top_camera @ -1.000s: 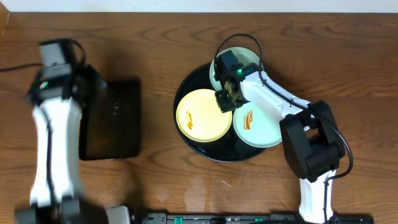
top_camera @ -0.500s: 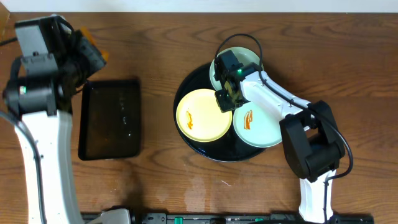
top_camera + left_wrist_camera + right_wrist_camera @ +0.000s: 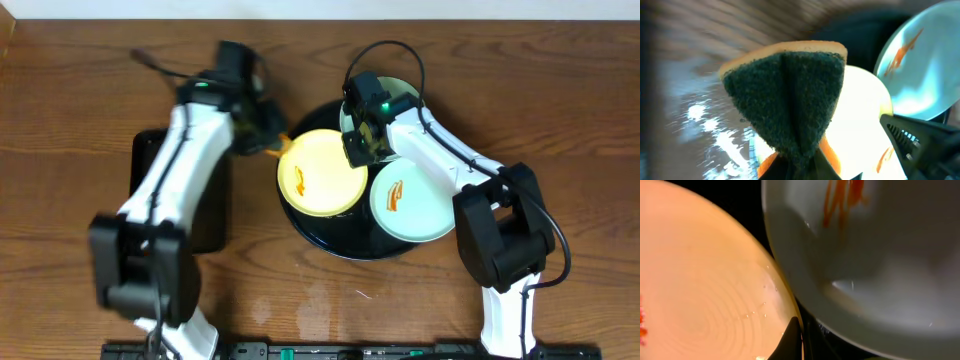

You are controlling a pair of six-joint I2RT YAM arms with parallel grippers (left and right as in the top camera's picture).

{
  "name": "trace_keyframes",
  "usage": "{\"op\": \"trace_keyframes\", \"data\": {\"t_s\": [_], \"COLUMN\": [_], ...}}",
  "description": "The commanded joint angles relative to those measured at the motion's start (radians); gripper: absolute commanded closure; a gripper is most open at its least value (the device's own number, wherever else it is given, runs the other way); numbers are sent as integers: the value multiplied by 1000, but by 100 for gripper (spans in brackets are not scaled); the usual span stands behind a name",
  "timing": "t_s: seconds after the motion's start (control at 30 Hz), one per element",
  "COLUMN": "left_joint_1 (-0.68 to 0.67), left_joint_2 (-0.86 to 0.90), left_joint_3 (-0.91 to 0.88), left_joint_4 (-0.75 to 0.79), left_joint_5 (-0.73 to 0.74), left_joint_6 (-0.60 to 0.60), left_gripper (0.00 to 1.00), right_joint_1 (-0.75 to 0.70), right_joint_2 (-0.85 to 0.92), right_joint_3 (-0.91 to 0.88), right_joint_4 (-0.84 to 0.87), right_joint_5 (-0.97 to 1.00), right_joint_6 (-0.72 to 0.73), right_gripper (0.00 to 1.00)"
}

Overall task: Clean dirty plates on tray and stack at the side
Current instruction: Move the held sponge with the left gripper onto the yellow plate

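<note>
The round black tray (image 3: 342, 236) holds three plates. The yellow plate (image 3: 320, 175) lies at its left with a small orange smear. A mint plate (image 3: 412, 200) with an orange smear lies at the right. A second mint plate (image 3: 400, 98) at the back is mostly hidden by the right arm. My right gripper (image 3: 360, 148) is shut on the yellow plate's right rim (image 3: 705, 280), beside the mint plate (image 3: 880, 255). My left gripper (image 3: 262, 138) is shut on a sponge (image 3: 790, 95) with a dark green scouring face, at the tray's left edge above the yellow plate (image 3: 862, 115).
A rectangular black tray (image 3: 150, 205) lies at the left, partly under the left arm. Wooden table (image 3: 560, 120) lies all round. The right arm reaches across the round tray's back right. Its finger shows in the left wrist view (image 3: 920, 142).
My left arm has swung from the far left over to the round tray's left edge, carrying the sponge. My right gripper and the yellow plate have shifted slightly towards the back.
</note>
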Motion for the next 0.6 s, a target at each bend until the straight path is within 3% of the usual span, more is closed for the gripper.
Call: {"op": "trace_keyframes", "data": {"t_s": [0.0,0.17,0.57], "left_joint_1": [-37,-69,-79], "left_joint_2": [59,138,154], "left_joint_3": [8,8,8], "left_joint_4": [40,117,117], "left_joint_5": [90,137,125], "left_joint_6": [-11,-8,68], "left_gripper": [93,93,93], "right_joint_1": [-4,-4,10], "right_joint_2": [10,10,10], "right_joint_3": [25,25,-14], "right_joint_4": [4,-3,-111], "right_joint_5": [-28,-29,-102], "right_joint_6": [74,82,94], "right_gripper": [99,99,99]}}
